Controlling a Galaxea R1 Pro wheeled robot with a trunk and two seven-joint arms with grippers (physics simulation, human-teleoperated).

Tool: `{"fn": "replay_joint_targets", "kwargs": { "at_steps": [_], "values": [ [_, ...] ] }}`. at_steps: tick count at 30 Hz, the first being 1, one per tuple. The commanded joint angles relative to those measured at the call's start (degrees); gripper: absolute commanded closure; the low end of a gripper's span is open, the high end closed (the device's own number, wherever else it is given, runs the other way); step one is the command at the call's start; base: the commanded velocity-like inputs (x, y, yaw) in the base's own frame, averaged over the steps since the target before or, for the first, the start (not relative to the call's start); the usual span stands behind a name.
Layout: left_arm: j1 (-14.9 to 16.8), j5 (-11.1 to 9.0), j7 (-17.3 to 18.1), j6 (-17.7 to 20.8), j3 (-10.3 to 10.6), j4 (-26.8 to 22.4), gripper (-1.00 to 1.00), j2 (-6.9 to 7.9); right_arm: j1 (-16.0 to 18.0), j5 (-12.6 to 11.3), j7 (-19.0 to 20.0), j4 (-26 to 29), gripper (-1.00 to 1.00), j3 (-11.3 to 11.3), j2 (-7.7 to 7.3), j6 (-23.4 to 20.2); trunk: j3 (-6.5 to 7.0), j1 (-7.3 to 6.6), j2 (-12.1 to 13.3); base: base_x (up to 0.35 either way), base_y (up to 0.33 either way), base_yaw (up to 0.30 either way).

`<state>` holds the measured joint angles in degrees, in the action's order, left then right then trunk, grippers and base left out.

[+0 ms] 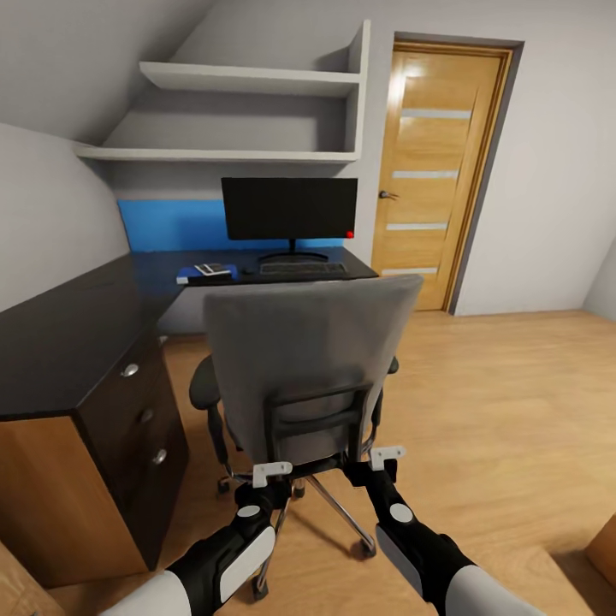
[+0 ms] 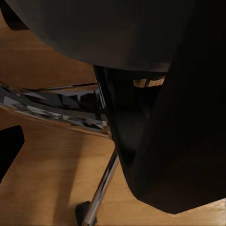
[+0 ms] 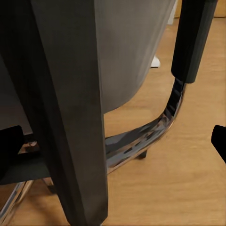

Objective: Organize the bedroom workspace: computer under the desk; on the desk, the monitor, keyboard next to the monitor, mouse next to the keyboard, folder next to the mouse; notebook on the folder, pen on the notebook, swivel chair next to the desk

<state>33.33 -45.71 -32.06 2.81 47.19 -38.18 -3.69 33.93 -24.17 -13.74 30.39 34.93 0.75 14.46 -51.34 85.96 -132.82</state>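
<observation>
The left gripper [image 1: 272, 472] and right gripper [image 1: 387, 457] press against the lower back of the swivel chair [image 1: 312, 342]; whether either clasps it I cannot tell. The chair faces the desk [image 1: 77, 325], where folder [image 1: 190, 275], keyboard [image 1: 303, 269] and monitor [image 1: 289, 208] rest.

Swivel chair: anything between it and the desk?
Nothing visible. Bare wood floor lies between the swivel chair and the desk. Both grippers, left and right, sit at the chair's back frame.
</observation>
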Motion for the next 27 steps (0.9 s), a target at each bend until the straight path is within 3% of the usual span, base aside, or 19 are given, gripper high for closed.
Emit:
{"fn": "replay_joint_targets", "kwargs": {
  "at_steps": [1, 27],
  "values": [
    [0.1, 0.3, -0.7, 0.3, 0.1, -0.1, -1.00, 0.08, 0.1, -0.6, -0.6, 0.0, -1.00, 0.1, -0.06, 0.5, -0.05, 0.02, 0.0, 0.330, 0.000, 0.000],
    [0.1, 0.3, -0.6, 0.3, 0.2, 2.0, -1.00, -0.06, 0.1, -0.6, -0.7, 0.0, -1.00, 0.1, -0.05, 0.5, -0.05, 0.02, 0.0, 0.330, 0.014, 0.000]
  ]
}}
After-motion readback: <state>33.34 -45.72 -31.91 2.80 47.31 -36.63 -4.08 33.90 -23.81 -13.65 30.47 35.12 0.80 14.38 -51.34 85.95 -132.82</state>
